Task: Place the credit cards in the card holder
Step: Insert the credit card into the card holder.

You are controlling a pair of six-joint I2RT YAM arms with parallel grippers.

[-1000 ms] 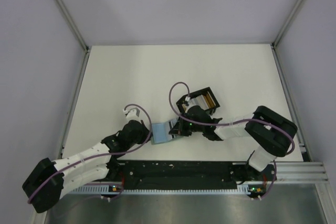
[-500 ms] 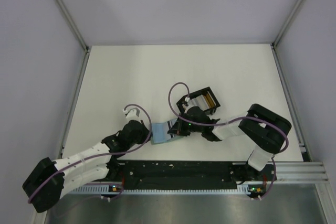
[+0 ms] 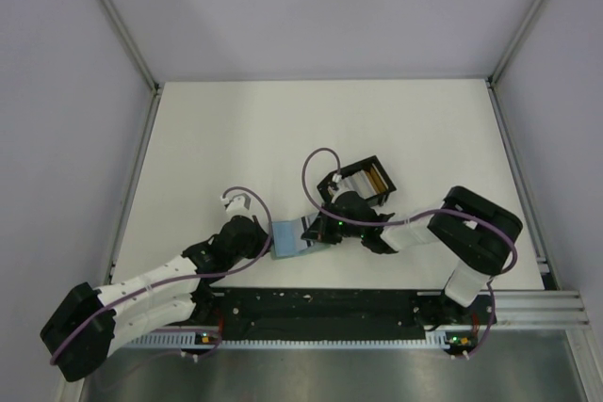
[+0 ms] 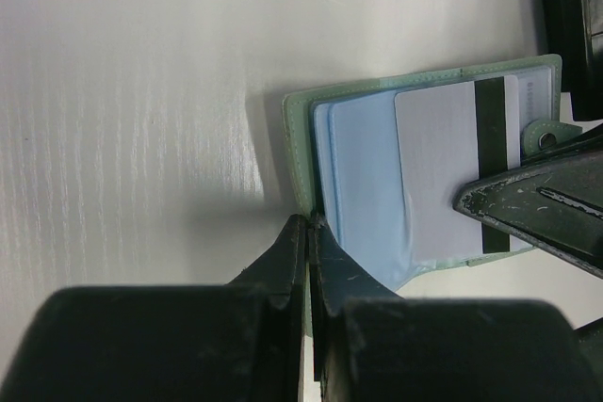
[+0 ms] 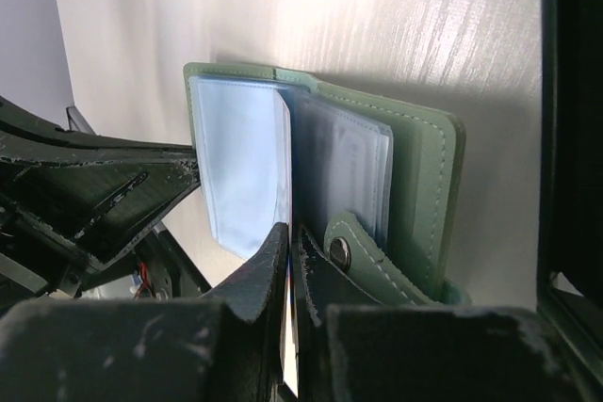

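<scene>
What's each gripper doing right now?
Left gripper: shut on the edge of the card holder.
Right gripper: shut on a striped card.

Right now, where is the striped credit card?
In the left wrist view, the striped credit card lies over the open card holder's pale blue inside, right of centre, its edge pinched by the right tool.

The right hand is pinching a thin card, seen edge-on, between its nearly closed fingers. The card's tip is reaching into the open green card holder beside the snap tab. The holder's pale blue sleeves are fanning apart on the white counter. The left hand is meeting the holder's left edge.
</scene>
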